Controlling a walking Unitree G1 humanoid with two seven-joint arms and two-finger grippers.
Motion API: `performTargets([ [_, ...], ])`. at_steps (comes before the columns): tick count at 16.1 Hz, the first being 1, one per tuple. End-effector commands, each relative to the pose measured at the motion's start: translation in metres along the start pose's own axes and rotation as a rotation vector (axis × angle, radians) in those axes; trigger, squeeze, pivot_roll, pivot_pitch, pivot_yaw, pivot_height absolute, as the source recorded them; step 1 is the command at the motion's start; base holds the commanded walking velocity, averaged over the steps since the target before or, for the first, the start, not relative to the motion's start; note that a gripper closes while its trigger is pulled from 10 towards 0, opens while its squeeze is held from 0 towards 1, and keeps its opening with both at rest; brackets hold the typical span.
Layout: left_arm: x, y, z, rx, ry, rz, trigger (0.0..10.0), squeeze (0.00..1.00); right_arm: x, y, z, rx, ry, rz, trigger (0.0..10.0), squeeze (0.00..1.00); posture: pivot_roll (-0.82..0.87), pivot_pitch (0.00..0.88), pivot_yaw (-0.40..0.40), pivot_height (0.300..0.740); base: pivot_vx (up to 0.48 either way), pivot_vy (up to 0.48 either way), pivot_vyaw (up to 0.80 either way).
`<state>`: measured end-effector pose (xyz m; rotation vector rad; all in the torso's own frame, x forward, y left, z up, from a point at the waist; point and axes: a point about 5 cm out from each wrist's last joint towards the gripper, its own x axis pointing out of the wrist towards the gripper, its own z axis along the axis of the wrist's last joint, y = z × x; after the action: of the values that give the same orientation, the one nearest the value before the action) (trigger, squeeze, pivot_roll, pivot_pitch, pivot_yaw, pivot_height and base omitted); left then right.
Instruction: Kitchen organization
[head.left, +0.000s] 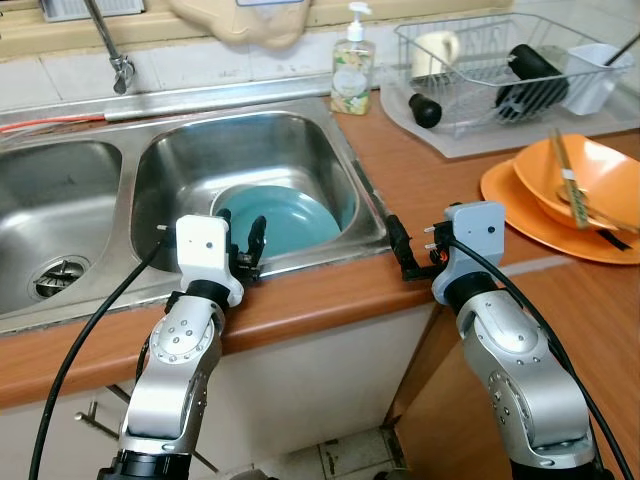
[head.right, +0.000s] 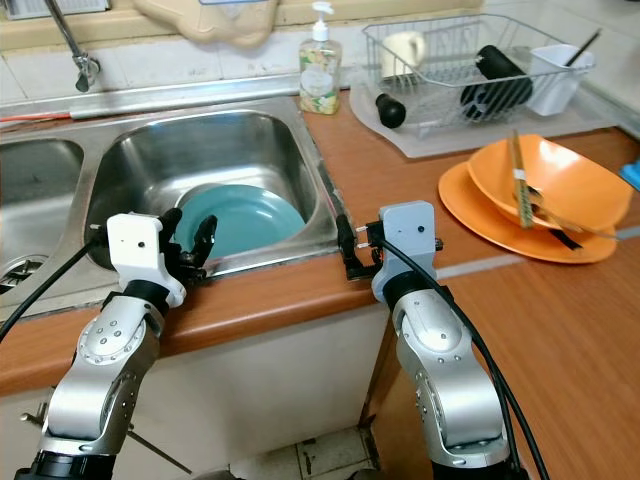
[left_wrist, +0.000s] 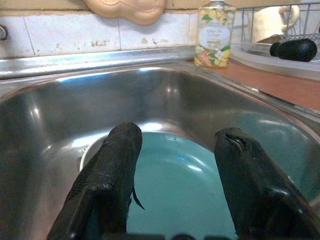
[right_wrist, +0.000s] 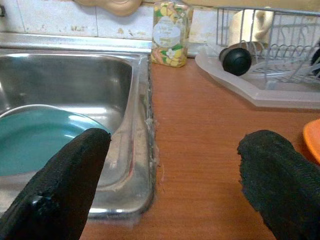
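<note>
Starting at your far left, the left basin (head.left: 50, 215) of the steel double sink is lying partly cut off by the frame edge, with its drain strainer (head.left: 60, 277) showing at the bottom. Next, your left gripper (head.left: 243, 245) is hovering at the near rim of the right basin (head.left: 250, 160), its fingers (left_wrist: 112, 170) standing apart and holding nothing, pointing at the teal plate (head.left: 290, 220) that is resting tilted on another dish in the basin; the plate's near edge is hiding behind the rim and the gripper. Behind the basin, a soap dispenser (head.left: 352, 65) is standing on the wooden counter (head.left: 400, 170); its label is showing lemons and flowers, but the writing is too small for you to read. Your right gripper (head.left: 403, 250) is hovering over the counter edge just beside the sink's right rim, fingers (right_wrist: 70, 175) wide apart and empty. Further right, a wire dish rack (head.left: 500, 70) is holding a cream mug (head.left: 436, 48), a black bottle (head.left: 525, 75) and a white cutlery cup (head.left: 592, 75). Nearest the right edge, an orange bowl (head.left: 585, 185) with utensils in it is sitting on an orange plate (head.left: 520, 215), both cropped by the frame.
</note>
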<state>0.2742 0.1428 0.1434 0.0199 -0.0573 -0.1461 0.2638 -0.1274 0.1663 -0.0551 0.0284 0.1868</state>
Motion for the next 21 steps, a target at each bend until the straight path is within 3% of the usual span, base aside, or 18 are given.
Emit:
performTargets([
  [1, 0.001, 0.000, 0.004, 0.001, -0.010, 0.001, 10.0, 0.00, 0.000, -0.001, 0.002, 0.001, -0.008, 0.001, 10.0, 1.00, -0.04, 0.000, 0.049, 0.740, 0.000, 0.000, 0.00],
  [9, 0.002, -0.011, 0.006, -0.085, -0.025, -0.066, 10.0, 0.00, 0.000, -0.005, 0.004, -0.026, 0.008, -0.012, 10.0, 1.00, -0.06, 0.000, 0.059, 0.740, 0.030, 0.000, 0.00],
  [12, 0.002, -0.012, 0.005, -0.095, -0.019, -0.067, 10.0, 0.00, 0.001, -0.004, 0.003, -0.027, 0.017, -0.006, 10.0, 1.00, -0.06, 0.000, 0.062, 0.740, 0.290, 0.000, -0.60],
  [21, 0.000, -0.004, 0.006, -0.093, -0.019, -0.041, 10.0, 0.00, -0.001, 0.012, -0.002, -0.101, 0.038, 0.136, 10.0, 1.00, -0.04, 0.000, 0.053, 0.740, 0.187, 0.000, 0.00],
])
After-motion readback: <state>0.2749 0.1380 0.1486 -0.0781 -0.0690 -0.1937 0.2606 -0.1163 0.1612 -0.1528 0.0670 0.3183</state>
